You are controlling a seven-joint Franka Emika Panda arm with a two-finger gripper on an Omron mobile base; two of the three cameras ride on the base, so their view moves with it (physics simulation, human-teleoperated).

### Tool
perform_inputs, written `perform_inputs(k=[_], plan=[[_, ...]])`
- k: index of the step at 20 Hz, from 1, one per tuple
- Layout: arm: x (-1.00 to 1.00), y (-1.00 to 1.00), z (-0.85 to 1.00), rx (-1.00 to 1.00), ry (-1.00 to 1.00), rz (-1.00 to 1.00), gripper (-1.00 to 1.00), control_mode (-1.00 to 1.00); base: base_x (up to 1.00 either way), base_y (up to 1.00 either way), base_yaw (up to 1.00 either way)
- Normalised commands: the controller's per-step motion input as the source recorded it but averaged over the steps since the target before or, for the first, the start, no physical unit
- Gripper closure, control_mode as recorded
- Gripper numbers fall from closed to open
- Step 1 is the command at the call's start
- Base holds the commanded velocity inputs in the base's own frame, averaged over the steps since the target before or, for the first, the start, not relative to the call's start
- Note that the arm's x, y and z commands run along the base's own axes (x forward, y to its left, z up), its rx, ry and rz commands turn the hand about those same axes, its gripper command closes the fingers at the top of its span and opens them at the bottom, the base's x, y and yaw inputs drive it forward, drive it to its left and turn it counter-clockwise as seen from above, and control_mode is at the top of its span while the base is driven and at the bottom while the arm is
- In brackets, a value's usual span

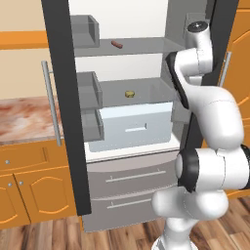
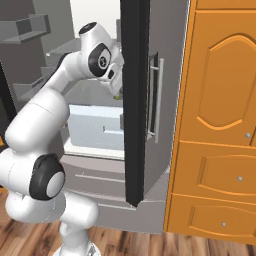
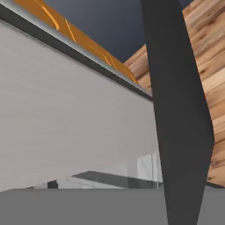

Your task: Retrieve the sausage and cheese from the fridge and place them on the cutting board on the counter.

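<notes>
The fridge (image 1: pixel 161 63) stands with its doors open. On its upper shelf the sausage (image 1: pixel 116 44) lies as a short reddish-brown cylinder. One shelf lower sits the cheese (image 1: pixel 129 94), a small pale-yellow chunk. My arm reaches up at the fridge's right side, and my gripper (image 2: pixel 115 82) points sideways close to the black edge of the right door (image 2: pixel 137 100), right of the cheese and apart from it. Its fingers are mostly hidden, the jaws seem open, and nothing is held. The counter (image 1: pixel 24 117) is at the left. The cutting board is out of view.
A white drawer (image 1: pixel 134 124) sits under the cheese shelf, with two grey drawers (image 1: pixel 132 178) below. Grey bins (image 1: pixel 88 93) hang on the left door (image 1: pixel 61 97). Tall orange cabinets (image 2: pixel 220 125) stand to the right, and the floor (image 1: pixel 44 237) is wooden.
</notes>
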Motion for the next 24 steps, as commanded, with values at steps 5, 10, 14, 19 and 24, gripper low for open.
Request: perform_inputs(k=[5,10,14,19,24], plan=[[-0.02,-0.47,0.0,0.03,-0.04,-0.06,-1.0,-1.0,0.0,0.0,0.0],[-0.06,-0.68,0.0,0.0,-0.01,-0.09,-1.0,-1.0,0.0,0.0,0.0],[0.0,-0.71,0.0,0.0,-0.01,-0.1,-1.0,-1.0,0.0,0.0,0.0],[0.01,-0.87,0.0,0.0,0.0,-0.12,-1.0,-1.0,0.0,0.0,0.0],[0.0,-0.87,0.02,0.0,0.0,-0.11,-1.0,-1.0,0.0,0.0,0.0]])
